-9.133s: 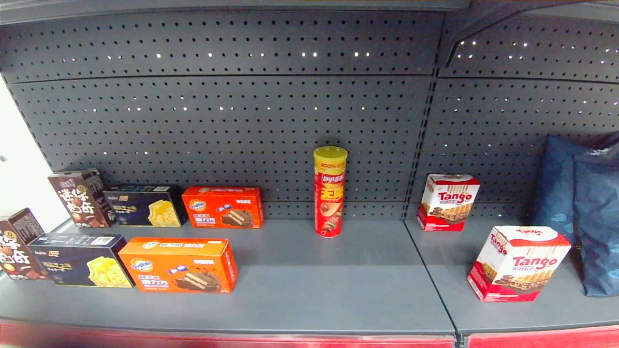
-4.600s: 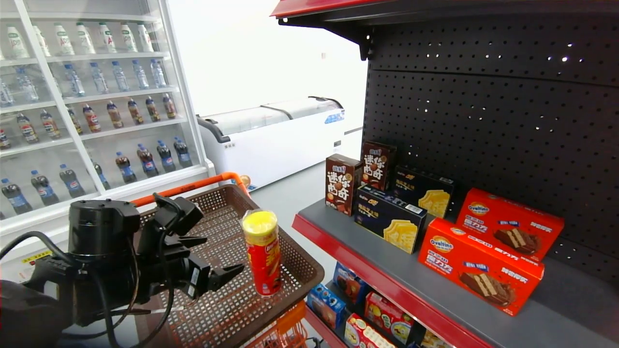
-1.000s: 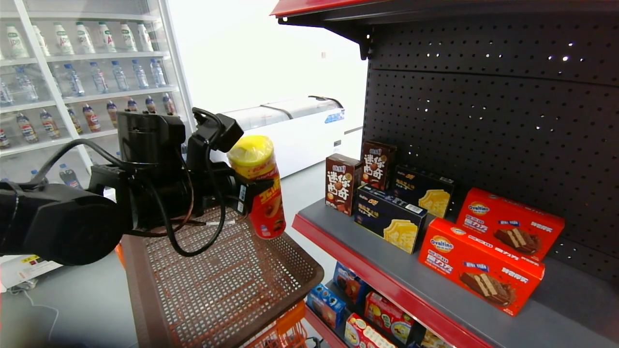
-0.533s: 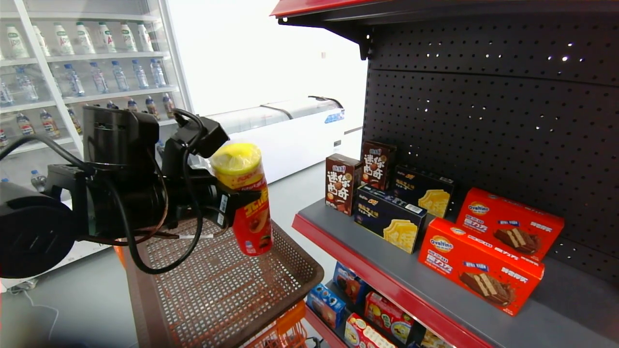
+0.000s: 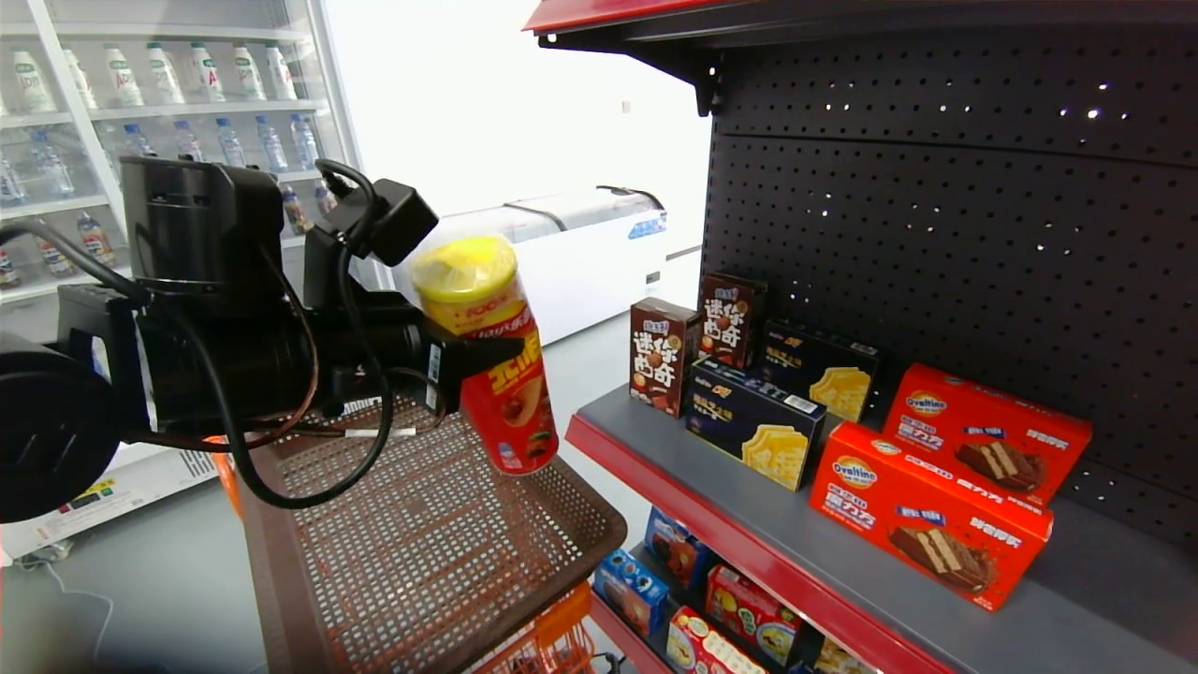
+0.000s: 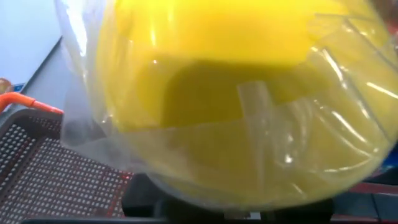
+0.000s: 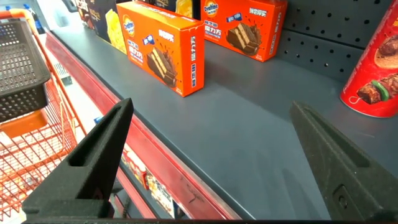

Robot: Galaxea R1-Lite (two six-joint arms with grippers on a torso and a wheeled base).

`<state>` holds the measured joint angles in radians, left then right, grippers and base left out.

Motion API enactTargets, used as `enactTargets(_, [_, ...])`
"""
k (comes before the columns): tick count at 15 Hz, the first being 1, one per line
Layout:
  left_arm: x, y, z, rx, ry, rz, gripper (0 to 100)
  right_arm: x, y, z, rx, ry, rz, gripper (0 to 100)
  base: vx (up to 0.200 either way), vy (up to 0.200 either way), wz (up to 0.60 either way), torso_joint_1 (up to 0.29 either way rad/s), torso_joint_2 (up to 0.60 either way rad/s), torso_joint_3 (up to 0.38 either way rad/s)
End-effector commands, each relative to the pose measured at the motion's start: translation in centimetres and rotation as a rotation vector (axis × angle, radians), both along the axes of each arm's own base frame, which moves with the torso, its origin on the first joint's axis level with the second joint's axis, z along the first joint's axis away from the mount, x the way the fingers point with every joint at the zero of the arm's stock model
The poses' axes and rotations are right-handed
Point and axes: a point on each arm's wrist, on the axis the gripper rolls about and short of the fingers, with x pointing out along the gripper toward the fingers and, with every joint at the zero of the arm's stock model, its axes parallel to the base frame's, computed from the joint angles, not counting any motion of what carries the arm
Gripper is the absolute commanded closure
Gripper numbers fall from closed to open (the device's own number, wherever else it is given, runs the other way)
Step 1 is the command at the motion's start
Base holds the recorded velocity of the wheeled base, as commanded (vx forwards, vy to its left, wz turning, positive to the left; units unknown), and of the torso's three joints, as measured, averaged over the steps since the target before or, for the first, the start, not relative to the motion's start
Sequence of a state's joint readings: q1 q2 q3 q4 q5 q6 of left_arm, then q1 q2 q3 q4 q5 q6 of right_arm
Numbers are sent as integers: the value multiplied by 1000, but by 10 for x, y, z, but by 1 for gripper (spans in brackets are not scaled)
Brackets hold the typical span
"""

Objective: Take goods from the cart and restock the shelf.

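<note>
Lifted chip can [image 5: 505, 402] above cart basket [image 5: 440, 562]; left fingers [image 5: 482, 348] clamping.

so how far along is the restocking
Done: one red chip can stands on the shelf near the open right pincer. In hand: the left pincer is shut on a yellow-lidded chip can, held above the cart basket. Left: carrying it across and standing it on the shelf.
</note>
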<state>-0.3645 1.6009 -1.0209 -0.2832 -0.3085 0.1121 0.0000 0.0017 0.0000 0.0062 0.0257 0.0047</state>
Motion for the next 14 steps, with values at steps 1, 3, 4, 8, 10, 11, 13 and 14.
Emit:
enactTargets(1, [-4, -3, -3, -3, 12, -30, 100, 0, 0, 0, 0, 0, 2, 0, 0, 0, 0, 0, 0, 0])
enactTargets(3, [-12, -11, -3, -11, 15, -99, 100, 0, 0, 0, 0, 0, 2, 0, 0, 0, 0, 0, 0, 0])
enactTargets(4, [-15, -14, -3, -12, 16, -123, 100, 0, 0, 0, 0, 0, 3, 0, 0, 0, 0, 0, 0, 0])
enactTargets(8, [-23, -20, -8, -8, 28, -162, 100, 0, 0, 0, 0, 0, 3, 0, 0, 0, -300, 0, 2, 1])
enactTargets(10, [-27, -23, -5, -19, 26, -202, 100, 0, 0, 0, 0, 0, 2, 0, 0, 0, -600, -2, 0, 5])
enactTargets(11, [-31, -26, -4, -19, 25, -217, 100, 0, 0, 0, 0, 0, 3, 0, 0, 0, -600, 12, 2, 2])
enactTargets(13, [-42, -31, 3, -29, 5, -251, 100, 0, 0, 0, 0, 0, 3, 0, 0, 0, -600, 5, 2, 2])
enactTargets(14, [-50, -33, 9, -39, -10, -272, 100, 0, 0, 0, 0, 0, 0, 0, 0, 0, -600, -7, -2, 2])
